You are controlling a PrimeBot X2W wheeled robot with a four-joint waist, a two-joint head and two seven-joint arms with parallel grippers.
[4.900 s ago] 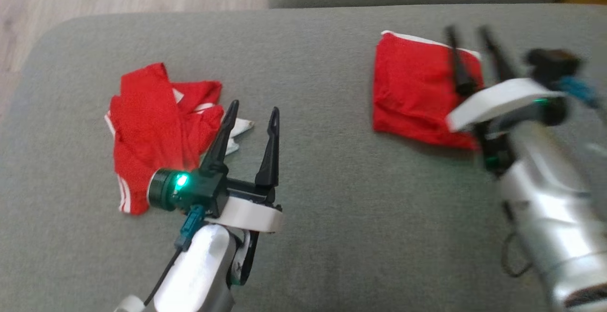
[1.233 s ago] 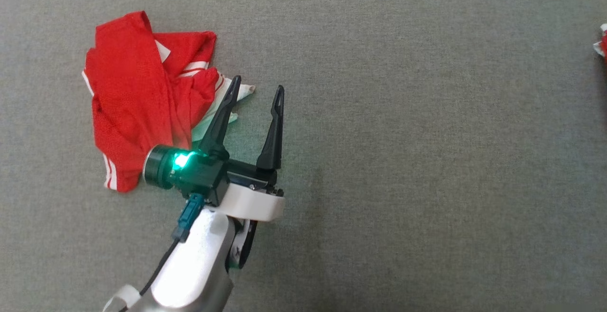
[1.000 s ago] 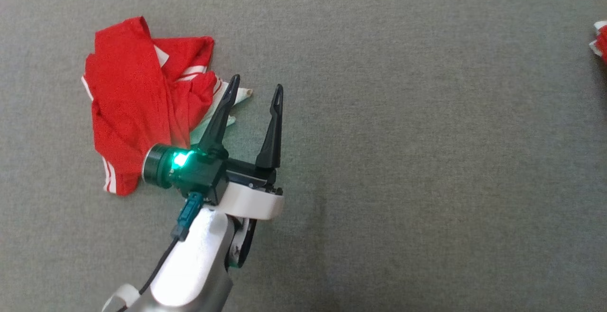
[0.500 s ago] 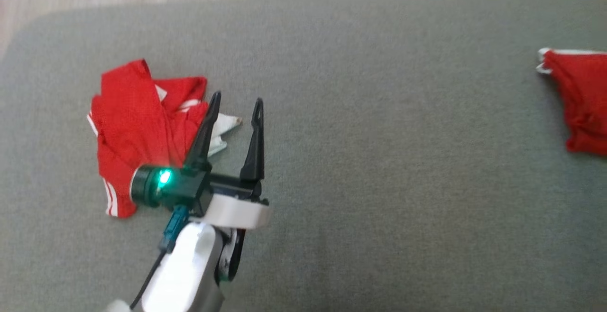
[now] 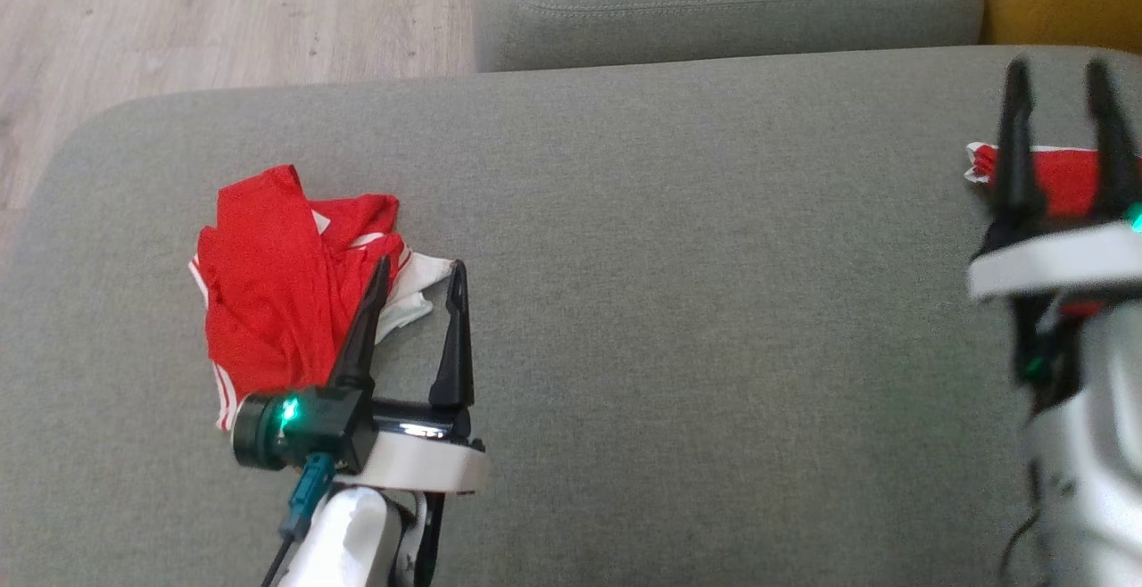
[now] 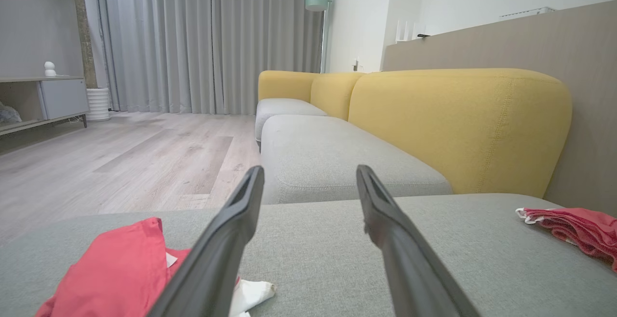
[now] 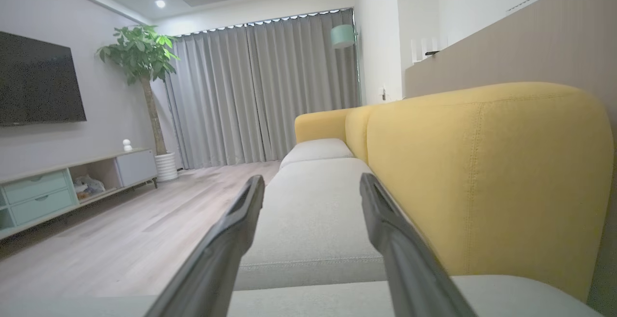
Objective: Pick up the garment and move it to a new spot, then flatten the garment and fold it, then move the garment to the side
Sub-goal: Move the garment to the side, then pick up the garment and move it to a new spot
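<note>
Left claw (image 5: 419, 264): spread, empty, low over the sofa seat (image 5: 669, 257), close beside the crumpled red garment (image 5: 268, 293).
Right claw (image 5: 1055, 70): spread, empty, by the folded red garment (image 5: 1062, 181).
Crumpled red garment: bunched at the seat's left, ungripped.
Folded red garment: far right, apparently finished and set aside.
Remaining: probably everything for the crumpled one, from pick-up through flattening and folding to moving aside.

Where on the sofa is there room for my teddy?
The middle of the grey cushion, between the crumpled red garment and the folded red garment, is bare. Crowded: the left end by the left pincer, the right end by the right pincer.
</note>
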